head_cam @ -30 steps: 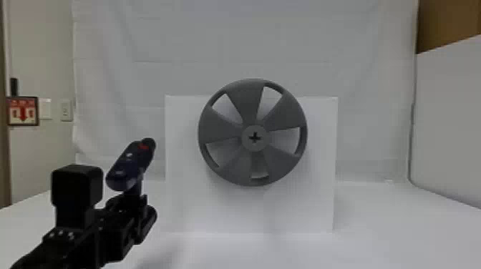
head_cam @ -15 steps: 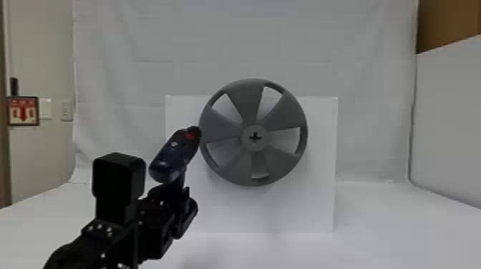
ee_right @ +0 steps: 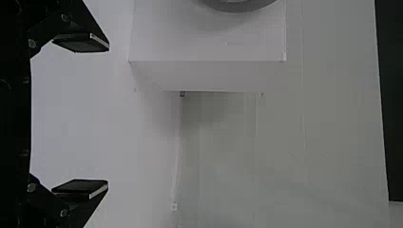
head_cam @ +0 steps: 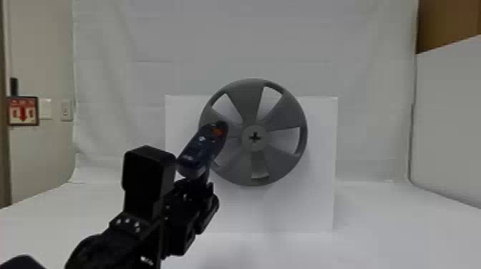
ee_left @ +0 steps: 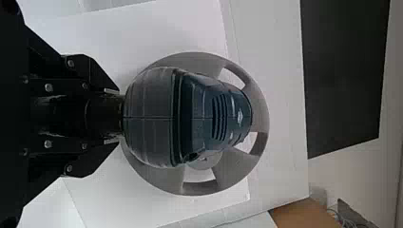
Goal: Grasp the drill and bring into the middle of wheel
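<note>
Dark blue, the drill is held up in front of the wheel by the left gripper. In the left wrist view its two black fingers are closed on the drill's handle, one on either side. The drill's body sits above them, its nose turned towards the wheel. From the head, it overlaps the left part of the wheel, with its red-marked end to the left of the round hub. The hub has a cross-shaped hole at its centre, and in the left wrist view the drill's body covers part of it.

The grey wheel is upright on the front of a white box, about midway between the box's side edges, its rim rising past the top edge. The box stands on the white worktop. The right gripper has its fingers spread wide with nothing between them. A red and white sign and a light switch are on the wall at the left.
</note>
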`<state>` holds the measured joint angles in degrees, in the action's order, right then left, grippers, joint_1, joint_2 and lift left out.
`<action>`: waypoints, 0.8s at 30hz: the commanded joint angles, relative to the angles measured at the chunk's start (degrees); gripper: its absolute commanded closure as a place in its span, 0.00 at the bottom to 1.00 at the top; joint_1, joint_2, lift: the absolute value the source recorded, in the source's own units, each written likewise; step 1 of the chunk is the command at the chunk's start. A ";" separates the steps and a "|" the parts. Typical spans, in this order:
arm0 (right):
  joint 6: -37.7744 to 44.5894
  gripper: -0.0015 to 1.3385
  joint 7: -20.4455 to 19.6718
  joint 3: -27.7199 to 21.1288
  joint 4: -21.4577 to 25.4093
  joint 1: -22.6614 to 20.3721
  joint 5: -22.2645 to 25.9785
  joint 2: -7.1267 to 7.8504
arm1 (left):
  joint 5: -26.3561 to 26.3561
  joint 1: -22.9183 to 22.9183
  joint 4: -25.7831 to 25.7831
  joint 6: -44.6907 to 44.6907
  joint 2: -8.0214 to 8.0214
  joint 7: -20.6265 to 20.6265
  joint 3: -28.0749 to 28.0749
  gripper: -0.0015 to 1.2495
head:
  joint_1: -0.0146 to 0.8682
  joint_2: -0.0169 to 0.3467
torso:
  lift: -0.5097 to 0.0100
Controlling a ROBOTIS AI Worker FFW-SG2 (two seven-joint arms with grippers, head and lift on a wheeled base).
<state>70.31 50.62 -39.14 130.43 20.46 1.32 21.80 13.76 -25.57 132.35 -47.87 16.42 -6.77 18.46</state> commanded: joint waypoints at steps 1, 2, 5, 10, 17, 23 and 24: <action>0.00 0.20 0.00 0.38 0.00 0.19 -0.27 -0.01 | -0.32 -1.24 -0.42 0.06 -0.07 0.00 1.67 0.97 | 0.08 0.13 | 0.21; 0.00 0.20 0.00 0.38 0.00 0.19 -0.27 -0.01 | -0.40 -1.50 -0.69 0.06 -0.07 0.00 2.11 0.97 | 0.08 0.13 | 0.21; 0.00 0.20 0.00 0.38 0.00 0.19 -0.35 -0.01 | -0.40 -2.20 -1.30 0.06 -0.07 0.09 3.07 0.97 | 0.08 0.13 | 0.21; 0.00 0.20 0.00 0.47 0.00 0.11 -0.44 -0.01 | -0.40 -3.08 -2.88 0.33 -0.60 1.49 3.69 0.97 | 0.08 0.13 | 0.21; 0.00 0.20 0.00 0.82 0.00 0.19 -0.62 -0.10 | -0.84 -4.66 -5.61 0.94 -1.57 3.34 4.22 0.97 | 0.08 0.13 | 0.21; 0.00 0.20 0.00 0.91 0.00 0.28 -0.71 -0.18 | -1.81 -5.37 -8.07 1.73 -2.53 4.75 4.57 0.97 | 0.08 0.13 | 0.21; 0.00 0.20 0.00 0.91 0.00 0.28 -0.79 -0.18 | -1.81 -5.46 -8.51 1.91 -2.71 5.01 4.57 0.97 | 0.08 0.13 | 0.21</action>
<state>70.31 50.62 -38.20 130.43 20.73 0.67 21.70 12.42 -30.70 125.62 -46.66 14.45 -2.42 22.96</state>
